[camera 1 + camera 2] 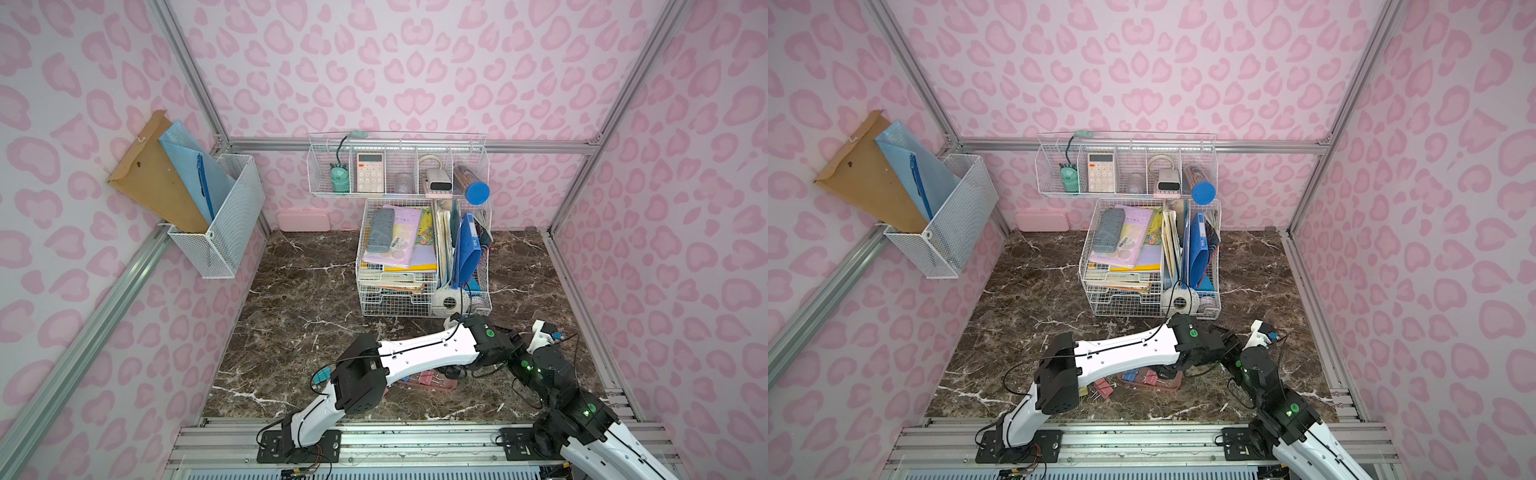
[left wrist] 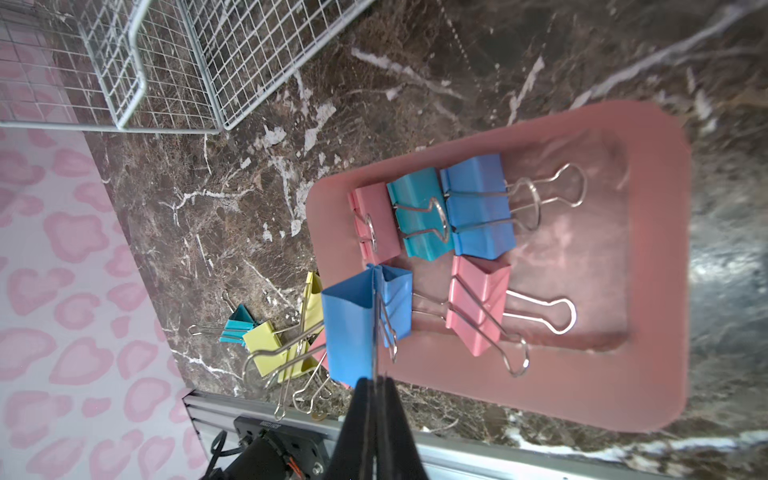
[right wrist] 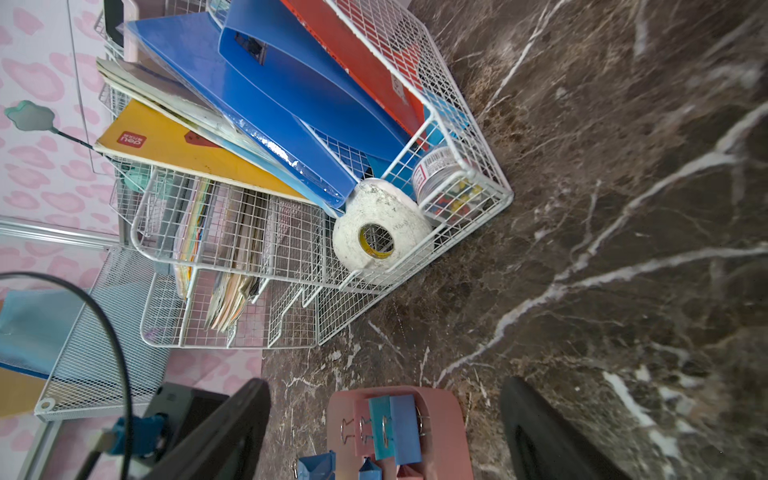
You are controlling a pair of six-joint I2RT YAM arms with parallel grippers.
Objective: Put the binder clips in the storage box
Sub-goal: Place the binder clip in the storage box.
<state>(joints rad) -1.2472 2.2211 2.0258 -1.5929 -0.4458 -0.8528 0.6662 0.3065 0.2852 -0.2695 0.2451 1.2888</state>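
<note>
Over the storage box (image 2: 648,291) rim: one blue clip (image 2: 353,328), pinched by its wire handle in your left hand (image 2: 374,384), jaws fully closed.
Inside the box: five binder clips (image 2: 478,208).
Just beside the box, on the desk (image 2: 208,208): yellow clips (image 2: 266,345), teal clip (image 2: 239,322).
Right hand (image 3: 384,386): spread wide, empty, above the box's end.
Handling, judged: light, stiff, slick paint. The handle pivots, so expect swing. Grip the flat sides or the handle loop.

A blue clip (image 2: 353,328) hangs by its wire handle, pinched in the left end effector (image 2: 374,384), over the edge of the translucent pink box (image 2: 582,374). Just beyond the end effector, a pink-teal-blue row (image 2: 419,212), a blue clip and a pink clip (image 2: 478,303) lie inside. Yellow clips (image 2: 266,345) and a teal clip (image 2: 239,328) lie beside the box on the worktop (image 2: 208,208).
</note>
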